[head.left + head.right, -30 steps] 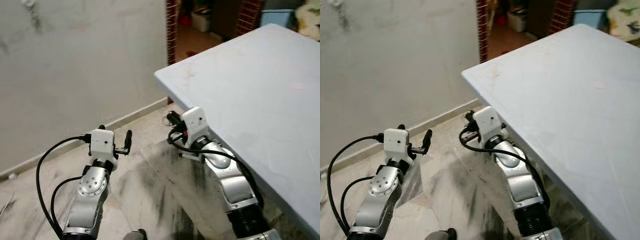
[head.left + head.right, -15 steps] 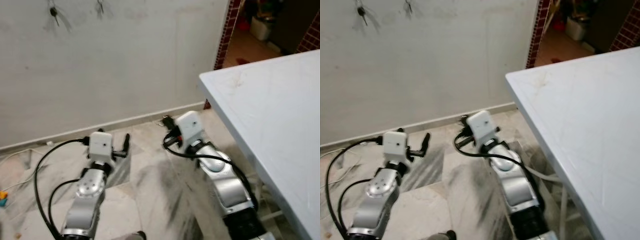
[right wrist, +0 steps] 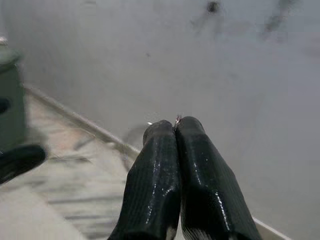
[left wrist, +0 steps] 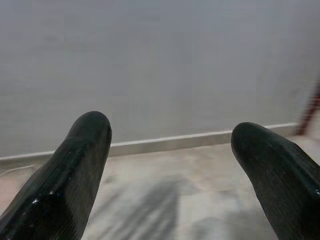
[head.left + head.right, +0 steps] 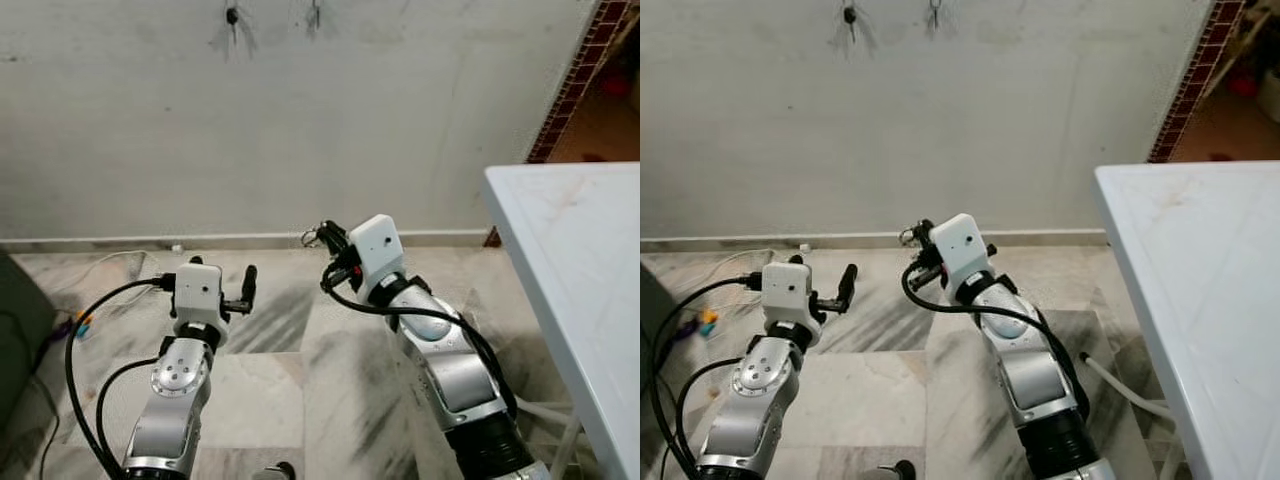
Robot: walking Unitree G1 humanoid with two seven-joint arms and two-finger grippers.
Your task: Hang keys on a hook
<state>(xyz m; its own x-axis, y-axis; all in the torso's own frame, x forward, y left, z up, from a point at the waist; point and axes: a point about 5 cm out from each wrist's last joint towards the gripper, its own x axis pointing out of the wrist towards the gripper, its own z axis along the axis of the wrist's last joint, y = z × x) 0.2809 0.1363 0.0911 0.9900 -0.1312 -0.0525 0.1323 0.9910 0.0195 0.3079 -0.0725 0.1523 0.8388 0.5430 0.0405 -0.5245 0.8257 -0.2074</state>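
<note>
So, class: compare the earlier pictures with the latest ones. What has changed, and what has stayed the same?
The camera has swung left: the table has slid toward the right edge, and the wall with its two hooks now faces the robot. Nothing was picked up or let go. The right gripper stays shut on a small metal ring, likely the keys; the left gripper stays open and empty.

- Keys (image 3: 177, 120) almost wholly hidden between the closed right gripper (image 3: 176, 126) fingers; only a metal glint shows.
- Wall hooks (image 5: 849, 15) too small to make out.
- Table (image 5: 590, 270) cut off at the edge.

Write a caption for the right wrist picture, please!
Right gripper fingers pinched shut on a small metal key ring, facing a grey wall with two dark hooks above.
</note>
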